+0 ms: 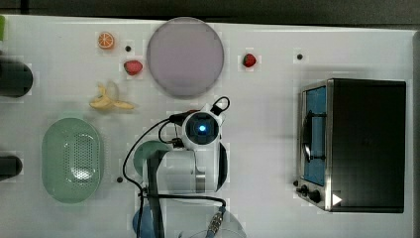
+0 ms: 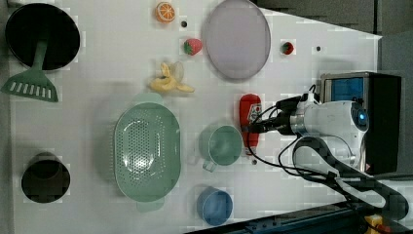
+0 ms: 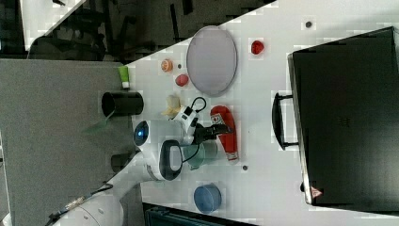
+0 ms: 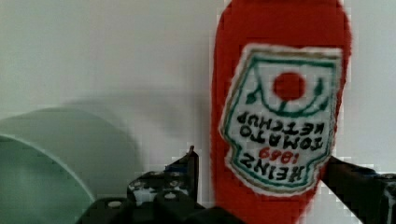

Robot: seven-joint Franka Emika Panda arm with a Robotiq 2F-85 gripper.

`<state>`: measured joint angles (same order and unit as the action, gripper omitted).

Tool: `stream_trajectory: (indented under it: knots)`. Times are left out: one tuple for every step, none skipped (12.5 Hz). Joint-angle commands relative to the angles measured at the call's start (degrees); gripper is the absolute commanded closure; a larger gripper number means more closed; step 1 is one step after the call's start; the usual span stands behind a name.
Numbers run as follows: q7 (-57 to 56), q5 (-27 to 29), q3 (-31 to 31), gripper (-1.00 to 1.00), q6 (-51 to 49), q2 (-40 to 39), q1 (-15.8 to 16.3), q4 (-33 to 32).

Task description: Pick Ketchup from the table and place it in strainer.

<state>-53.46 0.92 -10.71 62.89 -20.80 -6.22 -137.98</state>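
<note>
The Ketchup (image 2: 250, 114) is a red bottle with a white label, lying flat on the white table between the lilac plate and the teal mug. It also appears in the right view (image 3: 226, 134) and large in the wrist view (image 4: 280, 93). My gripper (image 2: 247, 129) is low over the bottle's middle, open, with one black finger (image 4: 184, 175) on each side of it and a small gap at one side. The strainer (image 2: 146, 152), a pale mint-green oval basket with a perforated bottom, stands empty beyond the mug, at the top view's left (image 1: 72, 159).
A teal mug (image 2: 222, 145) stands right beside the bottle, between it and the strainer. A blue cup (image 2: 214, 205), a lilac plate (image 2: 236, 39), a banana (image 2: 170, 83), two strawberries (image 2: 193, 46) and a black toaster oven (image 1: 364, 144) stand around.
</note>
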Motion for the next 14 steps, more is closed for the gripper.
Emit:
stream_trajectory:
  knots:
    - [-2.4,0.5,0.4,-0.20,3.5,0.6,-0.4,0.3]
    - [-2.4,0.5,0.3,-0.09,3.5,0.9,-0.4,0.2]
    - [-2.4,0.5,0.3,-0.09,3.5,1.4,-0.4,0.5]
    - [-2.4,0.5,0.3,-0.09,3.5,2.5,-0.4,0.6]
    - [-2.4,0.5,0.5,-0.09,3.2,4.2,-0.5,0.6]
    - [-2.4,0.5,0.7,-0.09,2.1,6.5,-0.5,0.6]
    - [-2.4,0.5,0.7,-0.09,0.2,9.3,-0.5,0.6]
    - [-2.4,0.5,0.7,-0.09,-2.7,12.3,-0.5,0.7]
    - [-2.4,0.5,0.5,-0.09,-6.8,15.3,-0.4,1.1]
    - [-2.3,0.6,0.3,-0.09,-11.1,18.1,-0.3,1.6]
    - [-2.2,0.6,-0.1,-0.09,-15.2,20.7,-0.3,2.5]
    - [-2.1,0.6,-0.6,-0.09,-18.8,23.0,-0.3,3.5]
    - [-2.1,0.6,-1.1,-0.09,-22.1,25.0,-0.2,4.3]
    - [-1.9,0.7,-1.7,-0.09,-24.9,26.7,-0.1,5.1]
